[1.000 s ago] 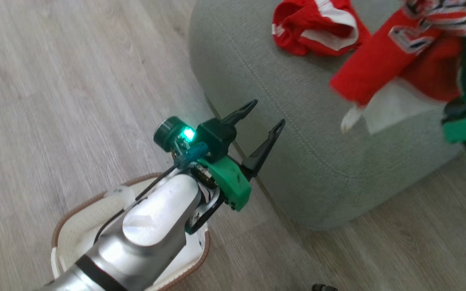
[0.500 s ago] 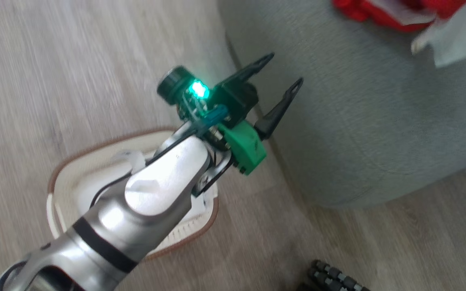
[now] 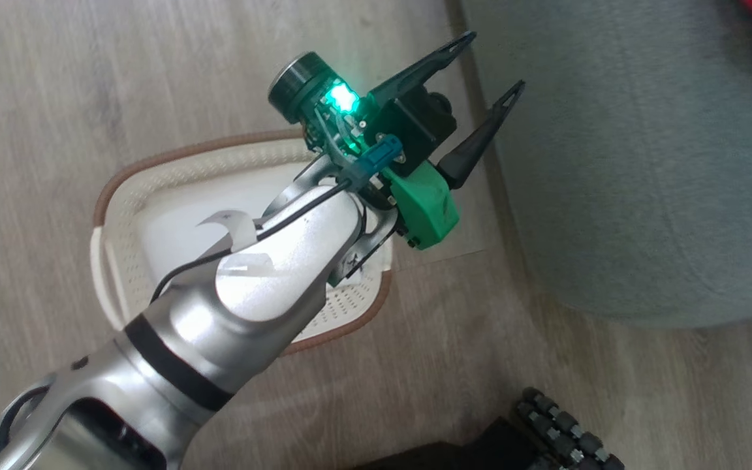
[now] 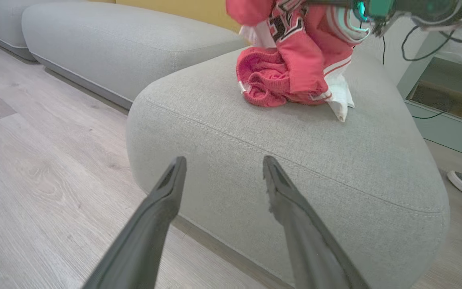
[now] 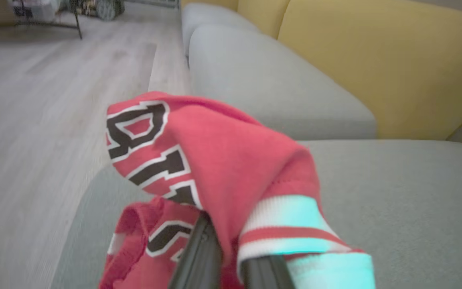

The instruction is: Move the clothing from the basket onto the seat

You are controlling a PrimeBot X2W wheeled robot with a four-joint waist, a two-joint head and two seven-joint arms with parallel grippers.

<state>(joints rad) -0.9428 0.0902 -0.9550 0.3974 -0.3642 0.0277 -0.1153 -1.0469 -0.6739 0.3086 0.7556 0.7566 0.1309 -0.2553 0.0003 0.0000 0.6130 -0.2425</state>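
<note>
Swung round since a second ago, the head camera now takes in much more of the small cream perforated plastic basket with a brown rim (image 3: 121, 248), while the big grey-green fabric seat (image 3: 643, 163) has slid toward that view's right. The basket stands on the pale wood-plank floor (image 3: 56, 98), near the seat's side. The left fingers (image 3: 490, 65) are spread wide with nothing between them, raised past the basket's far edge and pointing at the seat's flank. The right fingers (image 5: 229, 261) are pinched together on a fold of the bright red jersey with black lettering and white trim (image 5: 215, 160). In the left wrist view the jersey hangs from them, its lower folds resting on the crumpled red shorts (image 4: 263, 80), which lie on top of the seat.
</note>
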